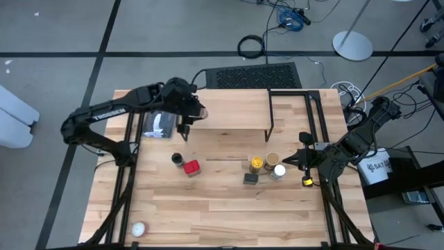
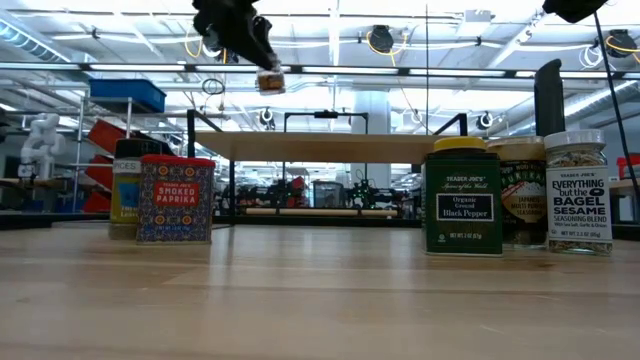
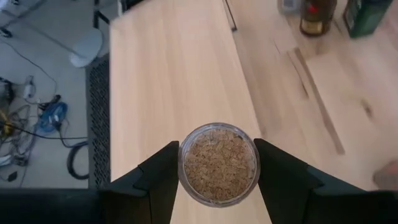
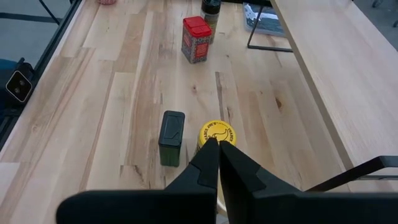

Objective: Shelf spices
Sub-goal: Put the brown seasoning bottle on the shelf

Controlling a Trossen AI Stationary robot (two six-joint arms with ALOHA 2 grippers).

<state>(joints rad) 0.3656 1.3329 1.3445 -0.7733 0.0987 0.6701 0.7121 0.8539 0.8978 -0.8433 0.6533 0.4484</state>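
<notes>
Left tool [image 3: 214,180] raised above shelf [image 1: 229,111], gripping spice jar [image 3: 218,163], right tool [image 4: 214,152] closed

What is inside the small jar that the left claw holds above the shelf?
The small jar, gripped by the left claw, is full of brown granules. Below it lies the shelf top; the jar hides its own lid.

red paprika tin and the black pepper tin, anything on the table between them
Nothing: in the high view bare wood separates the red tin from the black square tin; the low view shows only the shelf behind that gap.
</notes>
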